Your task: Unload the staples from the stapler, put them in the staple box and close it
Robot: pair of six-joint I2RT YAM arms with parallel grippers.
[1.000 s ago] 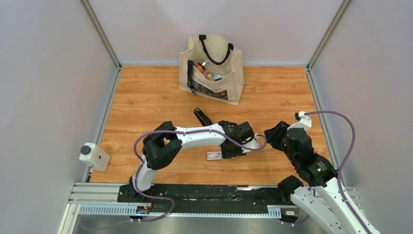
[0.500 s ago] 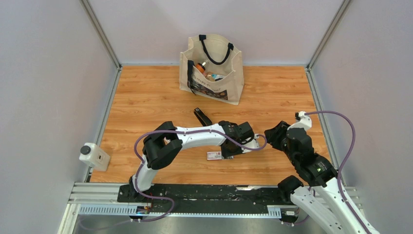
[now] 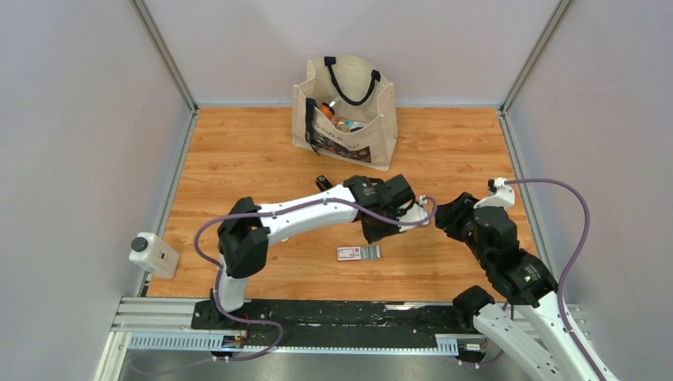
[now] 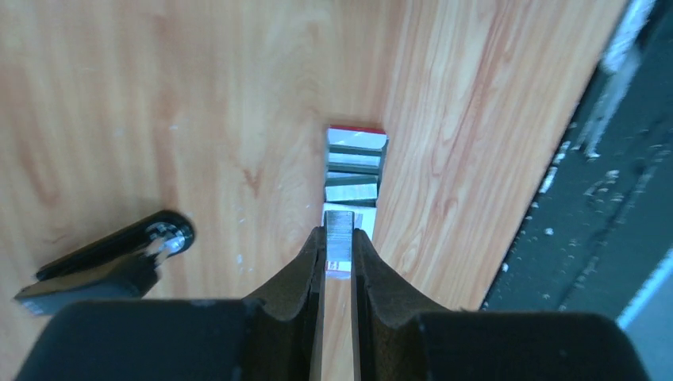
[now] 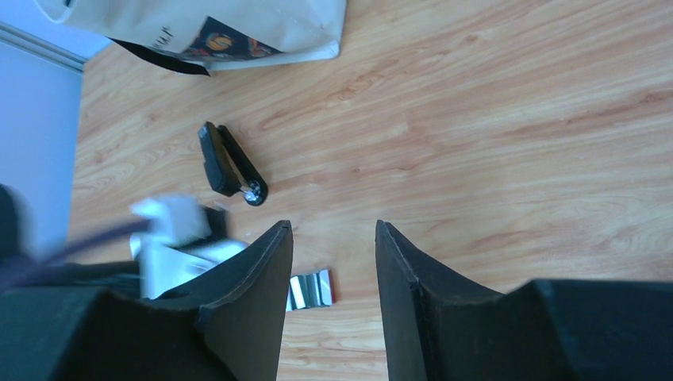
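Two fingers (image 4: 311, 258) of the left hand (image 4: 339, 232) are pressed almost together, clamped on a thin grey strip of staples (image 4: 339, 240) at the lower centre of the left wrist view. Just beyond the tips lies a small red-and-white box (image 4: 357, 130) with more grey strips in it, flat on the wooden desk (image 4: 198, 95). At the lower left of that view lies the stapler (image 4: 111, 258), its long axis slanting and its rounded knob end pointing up and to the right. The right hand (image 5: 329, 230) hovers with its fingers wide apart. In its view the stapler (image 5: 230, 165) runs from upper left to lower right, knob lowest. A tote bag (image 3: 345, 111) stands at the desk's far edge.
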